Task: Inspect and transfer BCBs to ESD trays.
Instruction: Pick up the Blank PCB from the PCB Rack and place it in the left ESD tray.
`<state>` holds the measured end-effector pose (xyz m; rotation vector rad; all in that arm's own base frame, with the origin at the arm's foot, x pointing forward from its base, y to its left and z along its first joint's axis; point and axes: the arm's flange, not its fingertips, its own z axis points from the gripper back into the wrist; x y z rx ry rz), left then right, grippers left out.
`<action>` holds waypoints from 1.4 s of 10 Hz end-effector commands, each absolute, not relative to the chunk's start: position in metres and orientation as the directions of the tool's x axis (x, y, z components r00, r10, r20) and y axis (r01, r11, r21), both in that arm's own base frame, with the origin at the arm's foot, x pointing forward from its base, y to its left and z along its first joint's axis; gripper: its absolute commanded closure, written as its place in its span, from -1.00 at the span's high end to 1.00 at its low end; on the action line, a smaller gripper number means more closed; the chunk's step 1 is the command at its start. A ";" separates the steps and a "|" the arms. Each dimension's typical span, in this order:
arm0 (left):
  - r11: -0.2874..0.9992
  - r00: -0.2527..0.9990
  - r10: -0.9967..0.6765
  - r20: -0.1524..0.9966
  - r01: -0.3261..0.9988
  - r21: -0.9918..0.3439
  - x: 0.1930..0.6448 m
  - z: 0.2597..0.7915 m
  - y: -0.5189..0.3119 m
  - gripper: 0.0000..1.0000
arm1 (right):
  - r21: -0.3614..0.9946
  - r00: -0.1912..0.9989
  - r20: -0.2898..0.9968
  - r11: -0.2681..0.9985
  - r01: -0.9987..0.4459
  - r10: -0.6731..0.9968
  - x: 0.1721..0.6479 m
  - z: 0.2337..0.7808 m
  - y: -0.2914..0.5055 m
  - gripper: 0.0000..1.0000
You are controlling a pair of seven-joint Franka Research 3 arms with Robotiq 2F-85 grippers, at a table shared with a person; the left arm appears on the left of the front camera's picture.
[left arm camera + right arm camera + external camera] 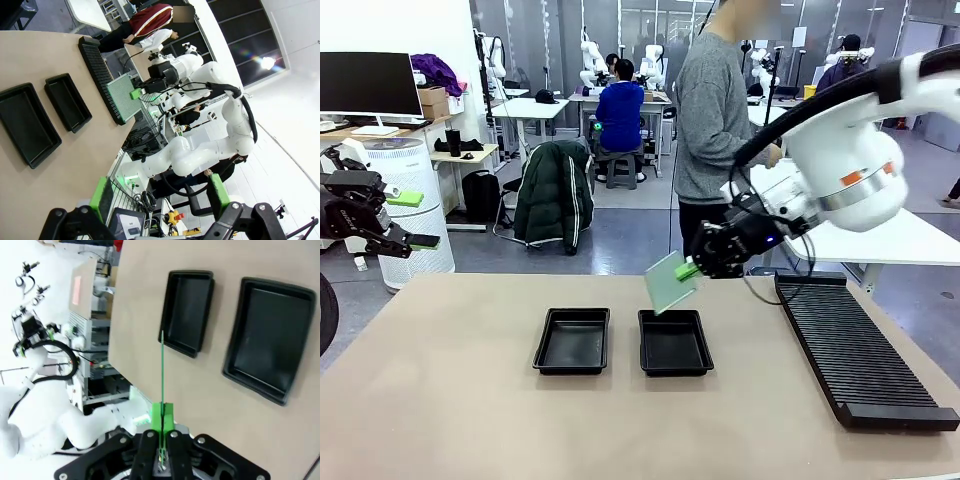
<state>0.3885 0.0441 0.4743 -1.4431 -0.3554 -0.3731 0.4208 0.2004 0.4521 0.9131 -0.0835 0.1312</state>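
We note the right gripper [692, 268] clenched on one edge of the BCB [670, 283], aloft over the right ESD tray [675, 372]; left gripper [160, 195] gapes empty. Thin, light, stiff, we judge: edge grips only.

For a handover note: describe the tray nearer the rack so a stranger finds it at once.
Start at the long ribbed black rack on the robot's right. Two shallow black trays lie left of it; take the right tray. Unlike the left tray, it lies nearest the green board in the right gripper.
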 end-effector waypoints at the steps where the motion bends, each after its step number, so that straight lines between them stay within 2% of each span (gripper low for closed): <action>1: 0.089 0.892 -0.032 0.452 0.453 -0.887 0.387 0.475 0.046 1.00 | 0.804 0.995 0.095 0.592 -0.058 -0.033 0.423 0.438 0.235 -0.96; 4: 0.089 0.892 -0.032 0.452 0.453 -0.887 0.387 0.475 0.046 1.00 | 0.804 0.994 0.056 0.594 0.008 -0.090 0.433 0.420 0.277 -0.96; 10: 0.089 0.892 -0.032 0.452 0.453 -0.887 0.387 0.475 0.046 1.00 | 0.811 0.982 0.135 0.584 -0.033 -0.133 0.456 0.392 0.327 -0.96; 14: 0.089 0.892 -0.032 0.452 0.453 -0.887 0.387 0.475 0.046 1.00 | 0.798 0.989 0.100 0.603 -0.015 -0.108 0.460 0.393 0.329 -0.96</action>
